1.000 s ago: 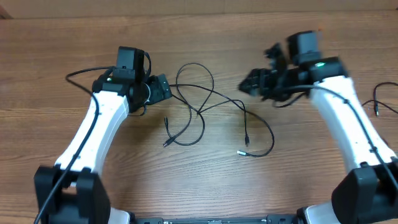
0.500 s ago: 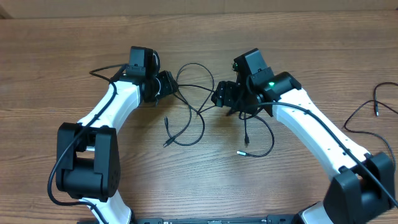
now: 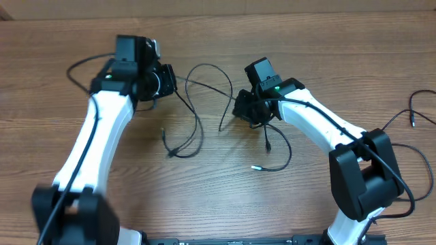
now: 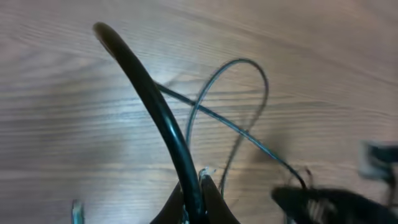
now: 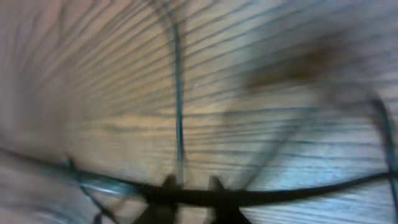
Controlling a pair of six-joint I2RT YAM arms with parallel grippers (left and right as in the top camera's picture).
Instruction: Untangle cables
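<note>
Several thin black cables point(image 3: 211, 70) lie looped and crossed on the wooden table between my two arms, with small plug ends at the front point(image 3: 256, 167). My left gripper point(image 3: 169, 83) is at the left end of the tangle. In the left wrist view it point(image 4: 198, 202) is shut on a black cable point(image 4: 158, 115) that arches up from its jaws, with thinner cable loops point(image 4: 249, 68) beyond. My right gripper point(image 3: 238, 109) is at the right side of the tangle. Its wrist view is blurred: the fingertips point(image 5: 168, 185) stand a small gap apart and a cable point(image 5: 292, 191) runs across them.
Another black cable point(image 3: 407, 114) with a plug end lies at the table's right edge, apart from the tangle. The white right arm point(image 3: 320, 126) reaches across the right half of the table, and the left arm point(image 3: 102, 129) runs along the left.
My left gripper has closed on a cable and lifted it, dragging the loops with it. The right arm has swung left into the tangle and its jaws have narrowed.
</note>
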